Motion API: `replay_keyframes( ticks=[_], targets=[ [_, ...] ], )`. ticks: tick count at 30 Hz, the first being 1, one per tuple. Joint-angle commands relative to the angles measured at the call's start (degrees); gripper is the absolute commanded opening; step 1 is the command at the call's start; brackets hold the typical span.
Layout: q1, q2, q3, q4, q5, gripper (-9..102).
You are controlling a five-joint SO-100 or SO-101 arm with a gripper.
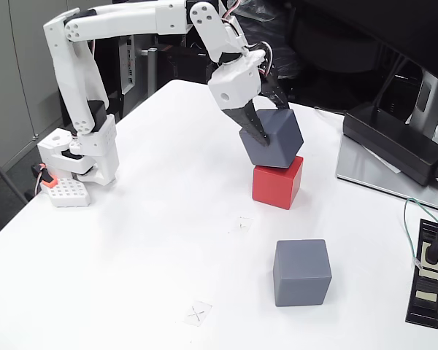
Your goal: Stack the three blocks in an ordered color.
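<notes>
Atop the red block (277,183) at mid-counter (153,255), the tilted grey block (271,138) sits between the opening fingers (266,125), which are releasing it; the second grey block (301,273) waits nearby.
</notes>
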Motion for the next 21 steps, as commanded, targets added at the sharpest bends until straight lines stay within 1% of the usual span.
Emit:
replay_keyframes(
  ticks=[1, 17, 21],
  targets=[
    [0.53, 0.18, -2.11, -0.79, 0.62, 31],
    [0.79, 0.79, -2.20, 0.00, 0.62, 32],
    [5.01, 0.97, -3.08, -0.09, 0.70, 32]
  ],
)
